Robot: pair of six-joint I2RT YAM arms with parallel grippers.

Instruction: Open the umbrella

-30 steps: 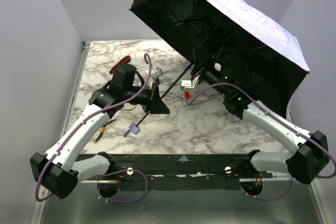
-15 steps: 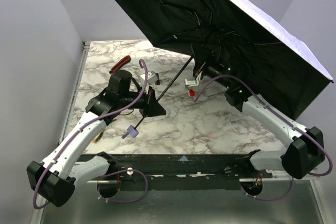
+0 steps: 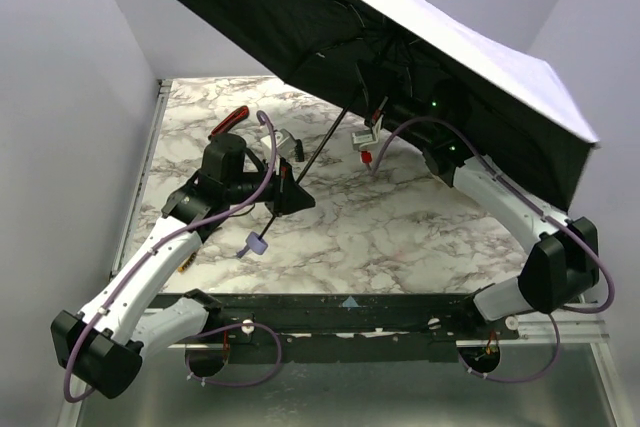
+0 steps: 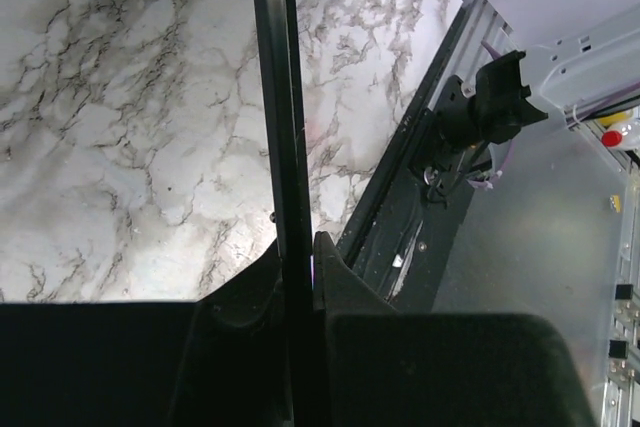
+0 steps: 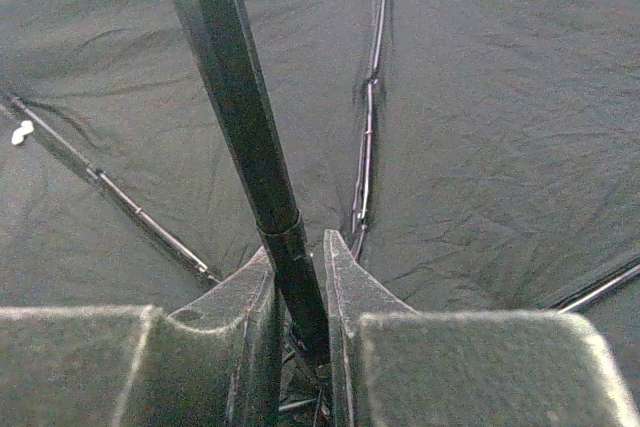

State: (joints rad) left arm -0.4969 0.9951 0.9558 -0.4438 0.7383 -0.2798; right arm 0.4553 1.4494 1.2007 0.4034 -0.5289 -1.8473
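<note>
Overall: umbrella was open and held up in the air over the far half of the table, not touching it.
Canopy: spread wide and tilted, its black lining facing down toward the arms; the pale outside showed along the upper right slope. The far-left edge stood high and the right edge dropped low beside the right arm.
Ribs: thin black ribs fanned out across the lining in the right wrist view.
Shaft: thin black shaft ran on a slant from under the canopy down and to the left, between the two arms.
Handle: small lavender handle hung at the low end of the shaft, well above the marble, near the left arm's forearm.
Left pincer: clamped on the lower shaft, a short way above the handle; the black rod passed straight between its two fingers with no gap seen.
Right pincer: up under the canopy, fingers closed on the upper shaft at a thicker dark sleeve, close to where the ribs met.
Red-handled cutter: lying on the table at far left, beyond the left arm's wrist and well apart from the umbrella handle.
Arms: left reached forward and inward; right stretched up and leftward beneath the canopy.
</note>
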